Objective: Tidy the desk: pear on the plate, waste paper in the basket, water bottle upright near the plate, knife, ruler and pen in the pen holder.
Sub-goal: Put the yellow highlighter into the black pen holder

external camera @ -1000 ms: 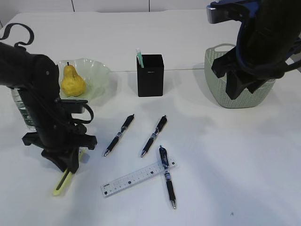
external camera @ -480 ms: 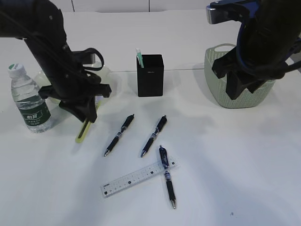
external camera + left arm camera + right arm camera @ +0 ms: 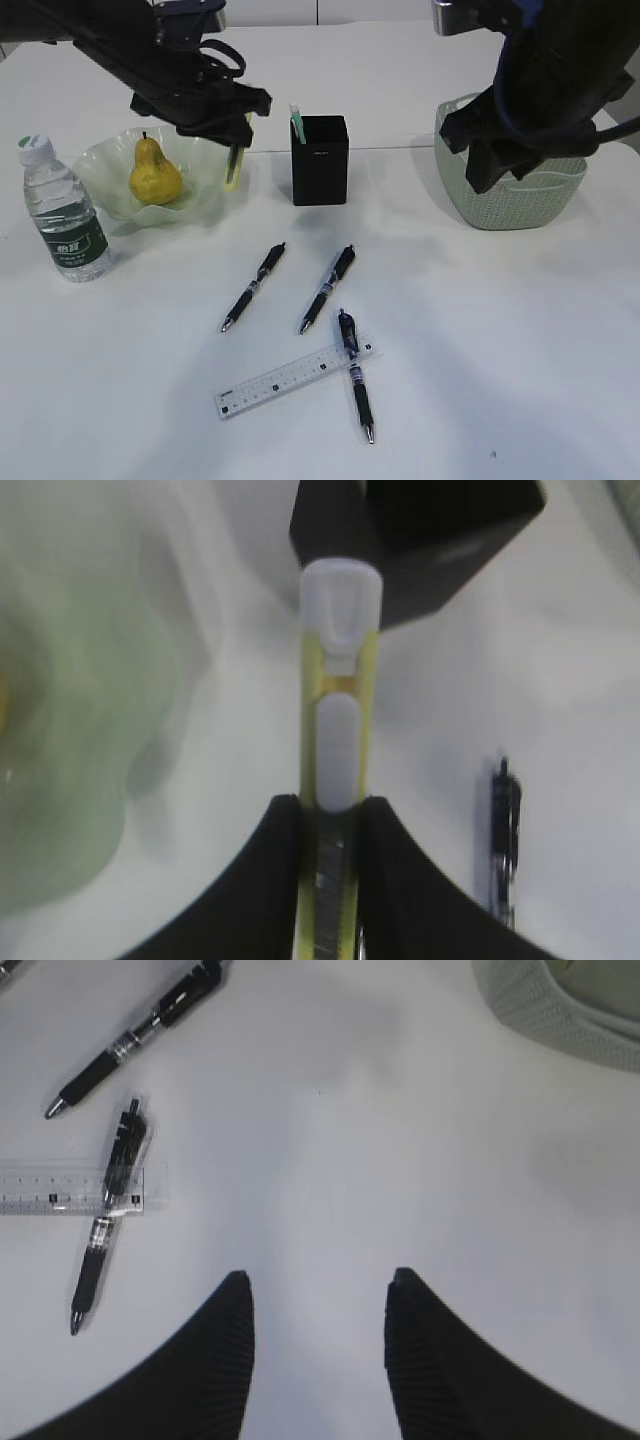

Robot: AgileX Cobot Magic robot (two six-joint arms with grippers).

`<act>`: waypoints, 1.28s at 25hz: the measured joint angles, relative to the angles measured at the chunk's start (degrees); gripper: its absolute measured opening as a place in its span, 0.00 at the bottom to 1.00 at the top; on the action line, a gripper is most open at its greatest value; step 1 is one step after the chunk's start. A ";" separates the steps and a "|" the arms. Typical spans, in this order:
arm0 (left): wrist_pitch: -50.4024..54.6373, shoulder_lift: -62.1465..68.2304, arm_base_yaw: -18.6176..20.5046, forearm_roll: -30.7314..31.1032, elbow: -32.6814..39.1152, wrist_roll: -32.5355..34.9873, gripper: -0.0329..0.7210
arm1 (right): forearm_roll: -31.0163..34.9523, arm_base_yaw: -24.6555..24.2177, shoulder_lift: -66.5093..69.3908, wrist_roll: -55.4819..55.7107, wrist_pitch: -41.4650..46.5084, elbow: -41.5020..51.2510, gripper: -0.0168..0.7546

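My left gripper (image 3: 236,128) (image 3: 331,806) is shut on a yellow-green utility knife (image 3: 234,164) (image 3: 338,720) and holds it in the air between the plate and the black pen holder (image 3: 319,160) (image 3: 425,535). A pale green knife (image 3: 296,121) stands in the holder. The yellow pear (image 3: 155,172) lies on the ruffled green plate (image 3: 105,195). The water bottle (image 3: 62,215) stands upright left of the plate. The ruler (image 3: 290,380) (image 3: 55,1188) lies at the front under one pen (image 3: 355,378) (image 3: 105,1225). My right gripper (image 3: 318,1280) is open and empty above the desk. No waste paper is in view.
Two more pens (image 3: 254,286) (image 3: 328,288) lie loose mid-desk; one shows in the right wrist view (image 3: 135,1040). The sage-green basket (image 3: 520,200) (image 3: 570,1015) stands at the right behind my right arm, its inside hidden.
My left gripper has carried the knife from low at the front left up and to the right, past the plate, toward the pen holder. The right arm has barely moved.
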 joint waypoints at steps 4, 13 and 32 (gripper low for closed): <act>-12.81 0.00 -2.20 0.44 0.00 2.35 0.17 | -0.33 0.00 0.00 0.00 -2.82 0.00 0.48; -34.58 2.76 -4.61 2.08 0.00 3.47 0.17 | -0.65 0.00 0.00 -0.04 -6.89 0.00 0.48; -56.40 9.40 -6.77 1.77 0.00 3.47 0.17 | -0.78 0.00 0.00 -0.14 -7.23 0.00 0.48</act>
